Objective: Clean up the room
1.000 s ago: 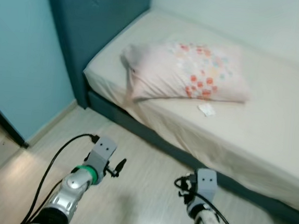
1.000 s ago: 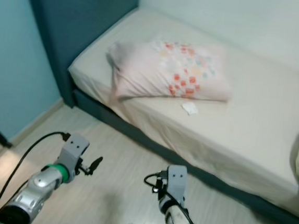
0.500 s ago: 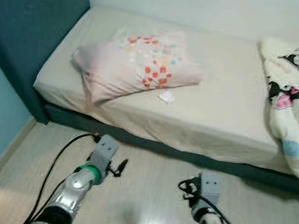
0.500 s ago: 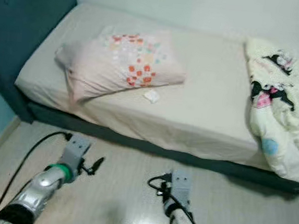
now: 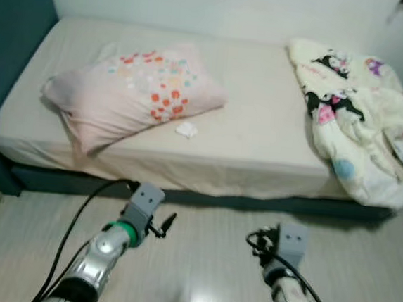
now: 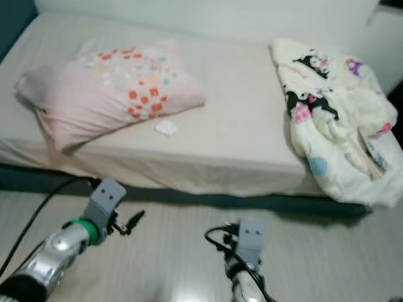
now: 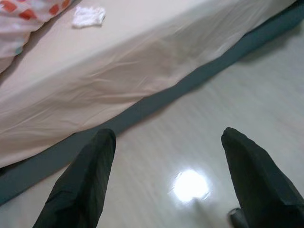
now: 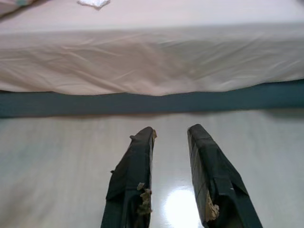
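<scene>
The left gripper (image 7: 166, 180) hangs above the floor (image 5: 207, 250) in front of the bed (image 5: 258, 149), its jaws spread wide and holding nothing; only pale floor and a glare spot lie between the two black fingers (image 7: 83, 183). The right gripper (image 8: 171, 175) is also low over the floor before the bed, its jaws drawn in to a narrow gap with nothing between them and touching nothing. In the head views each gripper's fingers are mostly hidden behind its own grey wrist block.

On the bed, a pink pillow (image 5: 132, 92) with red and orange dots lies toward the head end, its long axis running along the bed and slightly tilted. Just beside the pillow, on the sheet toward the bed's front edge, sits a small crumpled white scrap (image 5: 186, 129); what it is made of cannot be made out. At the foot end of the bed a cream blanket (image 5: 352, 129) with cartoon prints lies bunched up, its long axis running from the wall toward the front edge, and it spills over that edge. The dark blue bed base (image 8: 142, 102) shows below the sheet.
</scene>
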### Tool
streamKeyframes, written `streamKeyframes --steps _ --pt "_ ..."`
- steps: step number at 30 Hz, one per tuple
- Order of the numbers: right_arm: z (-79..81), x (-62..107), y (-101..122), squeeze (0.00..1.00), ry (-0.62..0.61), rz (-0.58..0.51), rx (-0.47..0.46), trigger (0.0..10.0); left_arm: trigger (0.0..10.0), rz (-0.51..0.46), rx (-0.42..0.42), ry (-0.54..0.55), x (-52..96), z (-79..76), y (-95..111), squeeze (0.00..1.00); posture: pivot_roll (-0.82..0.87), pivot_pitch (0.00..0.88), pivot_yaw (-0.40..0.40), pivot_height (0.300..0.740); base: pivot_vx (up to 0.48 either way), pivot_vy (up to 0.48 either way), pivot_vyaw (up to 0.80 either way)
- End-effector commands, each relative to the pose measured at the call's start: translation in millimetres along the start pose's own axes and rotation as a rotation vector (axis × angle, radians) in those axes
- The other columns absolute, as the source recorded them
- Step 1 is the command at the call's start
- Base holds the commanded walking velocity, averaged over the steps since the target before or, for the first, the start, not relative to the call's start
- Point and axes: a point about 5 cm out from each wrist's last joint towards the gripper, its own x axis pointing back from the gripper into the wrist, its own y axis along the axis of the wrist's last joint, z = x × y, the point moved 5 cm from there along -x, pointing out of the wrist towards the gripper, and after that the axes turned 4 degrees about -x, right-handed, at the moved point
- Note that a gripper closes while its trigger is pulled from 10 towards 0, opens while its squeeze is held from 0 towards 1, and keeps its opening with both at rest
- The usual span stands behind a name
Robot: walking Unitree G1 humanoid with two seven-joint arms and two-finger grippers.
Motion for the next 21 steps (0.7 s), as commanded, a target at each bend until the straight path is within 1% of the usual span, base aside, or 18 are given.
streamKeyframes --steps 1,21 --pt "-11.9 2.3 -3.0 0.0 -0.024 0.016 0.015 10.0 10.0 0.013 0.006 -0.022 -2.0 -9.1 -1.9 0.0 0.02 0.134 0.026 0.74 0.48 0.0 0.0" --pt "-11.8 -0.1 3.0 0.0 -0.009 -0.004 0.021 10.0 10.0 0.004 0.015 -0.015 -5.5 -11.7 1.2 0.0 0.02 0.128 0.014 0.74 0.48 0.0 0.0"
